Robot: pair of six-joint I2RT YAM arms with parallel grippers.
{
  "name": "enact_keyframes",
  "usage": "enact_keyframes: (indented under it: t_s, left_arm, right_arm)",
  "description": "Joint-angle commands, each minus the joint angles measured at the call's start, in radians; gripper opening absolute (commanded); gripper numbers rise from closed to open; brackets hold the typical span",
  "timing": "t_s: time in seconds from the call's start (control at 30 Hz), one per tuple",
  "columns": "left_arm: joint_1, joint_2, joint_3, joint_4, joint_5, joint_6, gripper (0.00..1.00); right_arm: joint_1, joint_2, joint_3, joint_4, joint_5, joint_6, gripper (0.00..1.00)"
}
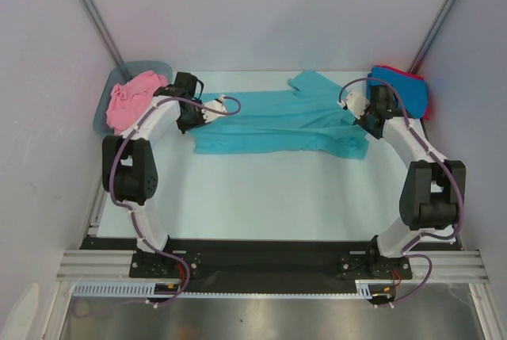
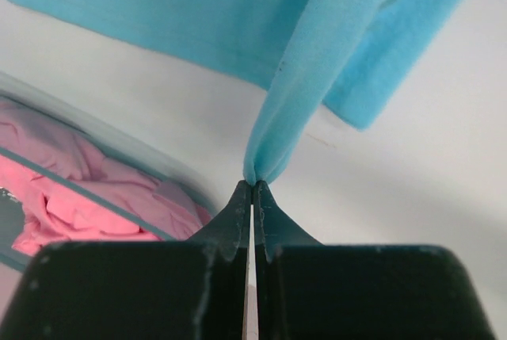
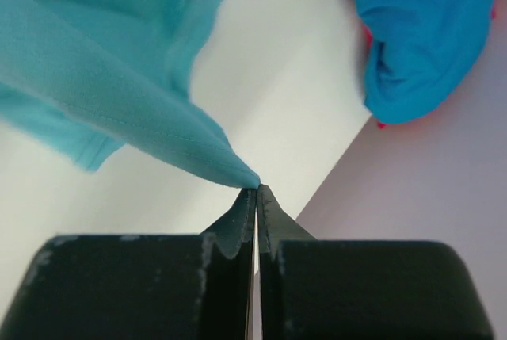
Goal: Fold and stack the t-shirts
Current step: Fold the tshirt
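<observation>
Nearest to the arms, well short of the teal t-shirt (image 1: 277,122), a black strip (image 1: 269,254) crosses the front edge of the desk (image 1: 261,197), and both arm bases sit on it. Between that strip and the teal t-shirt the desk is a bare, smooth white. The shirt itself lies spread sideways across the far half, partly lifted and creased by long folds, with one short sleeve pointing toward the back wall. At its left end the left pincer (image 2: 253,188) is clamped on a gathered fold, pulling it up into a narrow ridge. At its right end the right pincer (image 3: 257,189) grips a pointed corner of the cloth in the same way. Left of the teal t-shirt, a crumpled pink t-shirt (image 1: 131,102) fills a grey-blue tub (image 1: 150,66). Right of it, a bright blue t-shirt (image 1: 404,90) lies on top of a red t-shirt (image 1: 428,108) in the corner. Beyond the teal t-shirt, plain pale walls (image 1: 261,15) close in the desk.
</observation>
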Motion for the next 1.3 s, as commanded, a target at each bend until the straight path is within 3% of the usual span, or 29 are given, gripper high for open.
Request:
enact_keyframes:
  t_s: [0.0,0.13,0.27,0.6,0.93,1.27]
  left_arm:
    - [-0.009,-0.169,-0.065,-0.073,-0.002,0.111,0.0]
    - [-0.013,-0.245,-0.14,-0.148,-0.019,0.204,0.0]
    - [-0.014,-0.269,-0.171,-0.242,-0.022,0.269,0.0]
    - [-0.051,-0.219,-0.191,-0.375,-0.068,0.355,0.0]
    - [-0.091,-0.225,-0.315,-0.372,-0.104,0.402,0.0]
    - [-0.108,-0.225,-0.365,-0.374,-0.088,0.378,0.0]
  right_arm:
    - [-0.012,-0.139,0.054,-0.245,-0.164,0.017,0.0]
    - [-0.01,-0.133,0.129,-0.594,-0.313,-0.016,0.0]
    - [0.003,-0.082,0.126,-0.755,-0.367,-0.033,0.0]
    - [0.203,-0.167,-0.173,-0.761,-0.247,-0.137,0.0]
    - [0.197,-0.254,-0.293,-0.761,-0.126,-0.243,0.0]
    - [0.094,-0.243,-0.305,-0.732,-0.088,-0.306,0.0]
